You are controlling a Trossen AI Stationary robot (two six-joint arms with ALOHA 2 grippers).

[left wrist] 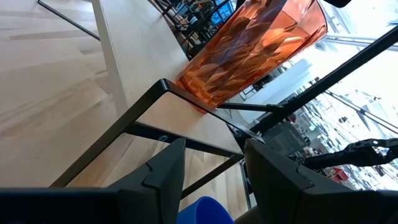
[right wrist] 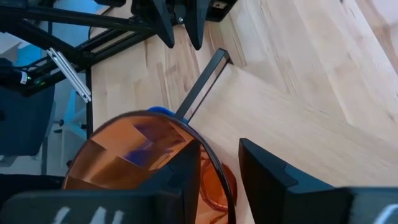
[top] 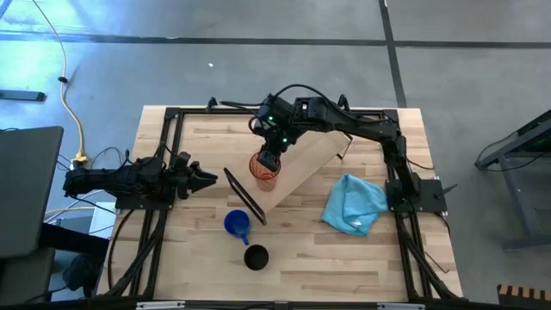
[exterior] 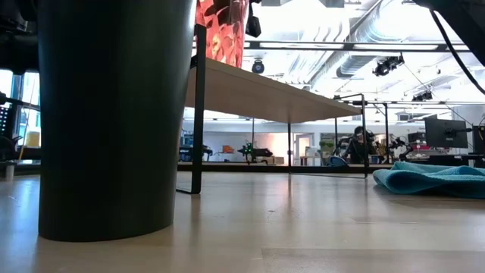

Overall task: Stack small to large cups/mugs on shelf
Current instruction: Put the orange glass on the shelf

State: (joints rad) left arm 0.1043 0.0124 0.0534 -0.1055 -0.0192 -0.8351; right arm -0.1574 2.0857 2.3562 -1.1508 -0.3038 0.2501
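Right gripper [top: 269,164] jaws gripped translucent orange-red faceted tumbler [top: 265,170] over long light wooden shelf [top: 297,168]; left gripper [top: 207,179] jaws open.

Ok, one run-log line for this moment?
right hand: gripping orange tumbler rim on shelf | left hand: open, idle | blue mug, black cup: on table

The tumbler [top: 265,169] stands on the shelf [top: 297,169] near its left end, seemingly resting on the board, with the mug [top: 237,224] and cup [top: 256,257] on the tabletop [top: 344,267] before it and the cloth [top: 355,204] to the right.
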